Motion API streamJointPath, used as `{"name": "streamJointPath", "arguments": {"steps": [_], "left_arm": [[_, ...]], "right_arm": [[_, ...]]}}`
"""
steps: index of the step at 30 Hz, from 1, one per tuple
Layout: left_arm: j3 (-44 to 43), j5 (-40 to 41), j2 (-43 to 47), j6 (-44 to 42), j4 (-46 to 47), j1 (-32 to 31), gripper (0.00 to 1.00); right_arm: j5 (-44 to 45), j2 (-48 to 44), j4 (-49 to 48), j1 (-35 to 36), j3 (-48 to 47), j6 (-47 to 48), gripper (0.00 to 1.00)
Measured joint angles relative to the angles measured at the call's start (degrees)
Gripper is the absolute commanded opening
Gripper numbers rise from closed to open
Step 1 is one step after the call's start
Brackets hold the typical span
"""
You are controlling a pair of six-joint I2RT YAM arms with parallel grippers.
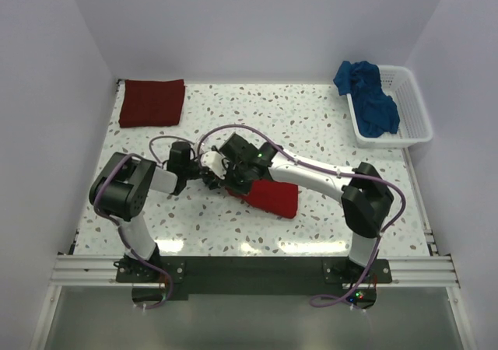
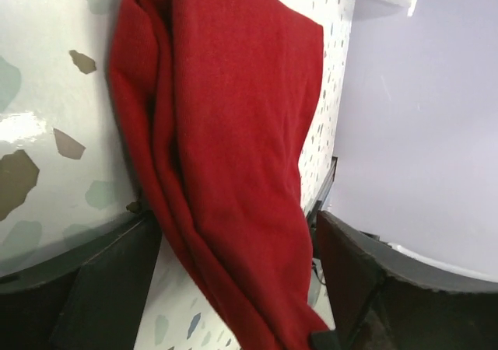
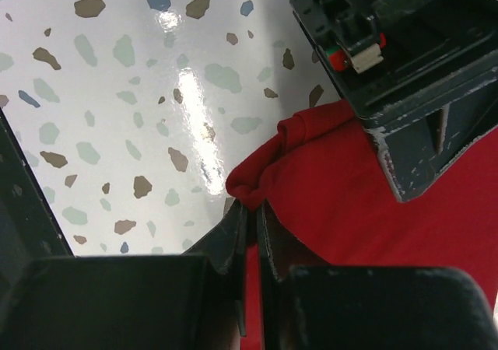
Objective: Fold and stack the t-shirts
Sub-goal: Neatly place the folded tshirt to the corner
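Observation:
The bright red t-shirt (image 1: 272, 197) lies folded on the table's middle. My right gripper (image 1: 227, 180) is at its left corner, and in the right wrist view it (image 3: 250, 210) is shut on a bunched fold of the red cloth (image 3: 327, 187). My left gripper (image 1: 207, 174) meets the same end. In the left wrist view its jaws (image 2: 237, 225) stand wide apart with the red shirt (image 2: 233, 117) running between them. The maroon t-shirt (image 1: 152, 102) lies folded at the far left. The blue t-shirt (image 1: 369, 97) is crumpled in the basket.
The white lattice basket (image 1: 412, 109) stands at the far right corner. White walls close in the table on the left, back and right. The left gripper's body (image 3: 397, 70) hangs close over the right gripper's fingers.

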State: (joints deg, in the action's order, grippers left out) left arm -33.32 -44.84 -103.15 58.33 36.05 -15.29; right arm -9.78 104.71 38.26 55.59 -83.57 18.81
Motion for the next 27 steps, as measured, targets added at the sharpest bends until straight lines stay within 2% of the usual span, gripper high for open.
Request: {"name": "streamJointPath", "arguments": {"steps": [2,3,5,6,12,14,15,18,19,20,21,22,27], "left_arm": [[-0.68,0.50,-0.72,0.92,-0.39,-0.17,0.73],[-1.07,0.61,-1.03,1.25,-0.79,-0.20,0.63],[-2.05,1.57,-1.33,1.38,-2.12,-0.24,0.52],[-2.54,1.90,-1.36,1.25,-2.89,-0.24,0.42],[-7.72,5.07,-1.29,-3.78,-11.69,-0.26,0.25],[-10.54,6.45,-1.29,-7.32,-15.91,-0.26,0.12],[-11.82,6.97,-1.27,-8.96,-17.66,-0.26,0.00],[-15.15,7.87,-1.16,-14.05,-23.21,-0.46,0.00],[-16.11,8.11,-1.16,-15.52,-24.87,-0.55,0.00],[-17.00,8.41,-1.16,-16.83,-26.32,-0.61,0.00],[-17.77,8.92,-1.14,-18.03,-27.65,-0.63,0.00],[-18.88,9.70,-1.16,-19.76,-29.49,-0.63,0.00],[-27.34,16.48,-1.09,-29.49,-41.48,-0.66,0.00]], "right_arm": [[-0.24,0.39,-0.39,0.02,-0.39,-0.48,0.00],[-0.31,0.63,-0.46,0.04,-0.57,-0.83,0.00],[-0.33,1.16,-0.68,0.22,-0.98,-1.31,0.00],[-0.35,1.38,-0.72,0.33,-1.14,-1.53,0.00],[-1.38,1.64,-2.08,0.96,-1.31,-3.45,0.00],[-1.90,1.64,-2.91,0.96,-1.29,-4.24,0.00],[-1.95,1.64,-3.32,0.96,-1.29,-4.63,0.00],[-1.90,1.64,-4.33,0.68,-1.29,-5.79,0.16],[-1.95,1.62,-4.63,0.44,-1.29,-6.34,0.36],[-2.08,1.57,-4.92,0.09,-1.29,-7.32,0.48],[-2.51,1.46,-5.07,-0.33,-1.29,-8.00,0.54],[-3.04,1.22,-5.18,-0.83,-1.29,-8.61,0.65],[-4.79,-2.29,-5.11,-4.44,-1.25,-10.71,0.87]]}}
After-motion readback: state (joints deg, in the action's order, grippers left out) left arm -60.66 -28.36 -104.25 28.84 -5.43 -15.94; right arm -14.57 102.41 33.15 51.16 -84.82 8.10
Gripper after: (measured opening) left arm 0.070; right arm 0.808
